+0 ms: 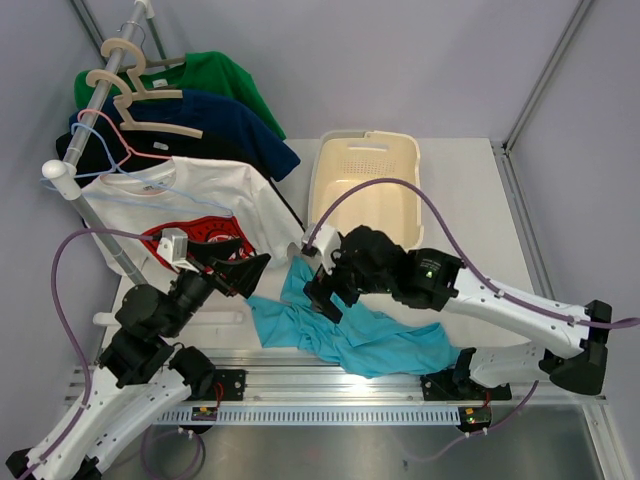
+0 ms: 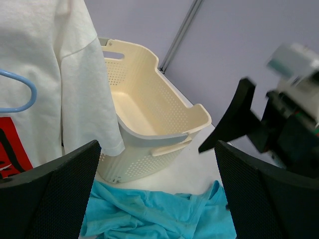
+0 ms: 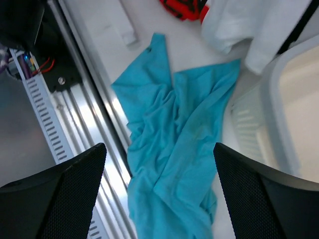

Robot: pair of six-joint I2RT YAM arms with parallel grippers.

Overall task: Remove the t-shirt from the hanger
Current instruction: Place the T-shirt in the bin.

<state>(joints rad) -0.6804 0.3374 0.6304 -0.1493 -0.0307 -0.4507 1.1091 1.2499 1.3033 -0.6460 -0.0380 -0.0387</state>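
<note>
Off-task items: basket, table, rail, frame strip.
Cream perforated plastic laundry basket (image 1: 367,155) sits upright on the white table (image 1: 462,195), toward its far side, open top up, inside bare. White tubular clothes rail (image 1: 135,27) slants along the left. Slotted aluminium mounting strip (image 1: 330,412) runs across the table's near edge.

Lighting bright, even and diffuse in all three views, with only faint soft shadows on the table (image 1: 460,190); overhead view sharp, left wrist view smeared by motion blur across the right arm (image 2: 294,64), right wrist view slightly soft with glare along the metal rail (image 3: 112,164).
</note>
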